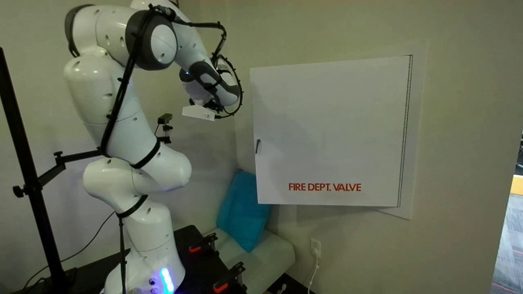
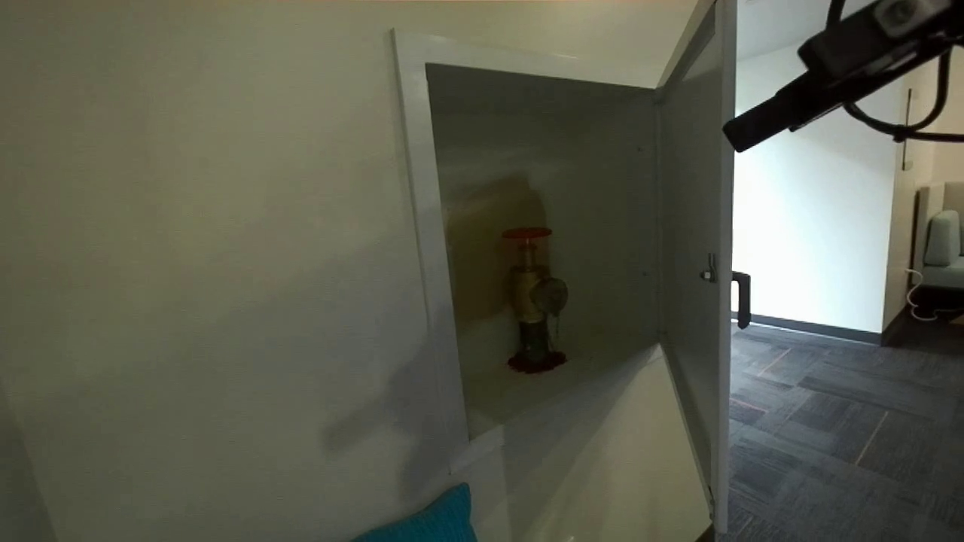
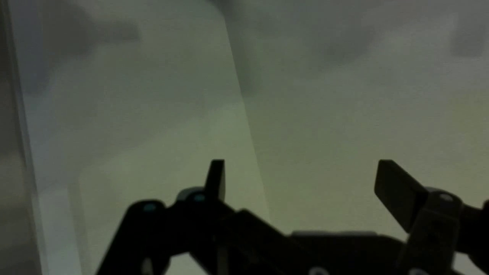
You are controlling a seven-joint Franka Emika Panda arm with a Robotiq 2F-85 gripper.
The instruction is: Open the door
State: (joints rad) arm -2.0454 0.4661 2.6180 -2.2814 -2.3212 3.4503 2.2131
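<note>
1. Foremost, gripper [image 3: 301, 168]: dark, fingers [image 3: 397, 194] spread wide apart, with nothing in hold; plain wall [image 3: 324, 114] shows between them.
2. Arm [image 1: 102, 90], white, jointed: bends up and over, with the gripper at its far end.
3. Door [image 1: 327, 126], the task's thing: flat white panel, red lettering [image 1: 325, 187] low on it, hinged to the wall along one side and swung well out. Its inner face [image 2: 693, 211] is in sight in an exterior view; there the gripper's tip overlaps the panel's edge, and whether the two touch cannot be told.
4. Handle [image 2: 744, 299], small, black: on the door's outer face near the free edge, not gripped.
5. Pillow [image 1: 243, 208], blue: on a pale bench [image 1: 265, 265], partly behind the door in an exterior view.
6. Frame [image 2: 434, 263], pale: fixed round the recess [image 2: 595, 188], well apart from the door's free edge.
7. Valve [image 2: 527, 293], brass with a red wheel [image 2: 527, 233] on top: upright inside the recess, exposed to view.
8. Progress, by judgement: the opening looks done, or very nearly so, since the door's free edge stands clear of the frame and the valve is uncovered. Left to do, if anything: a further push on the inner face, should a wider swing be wanted, then drawing the arm away. A hold on the handle does not seem needed for either step.
</note>
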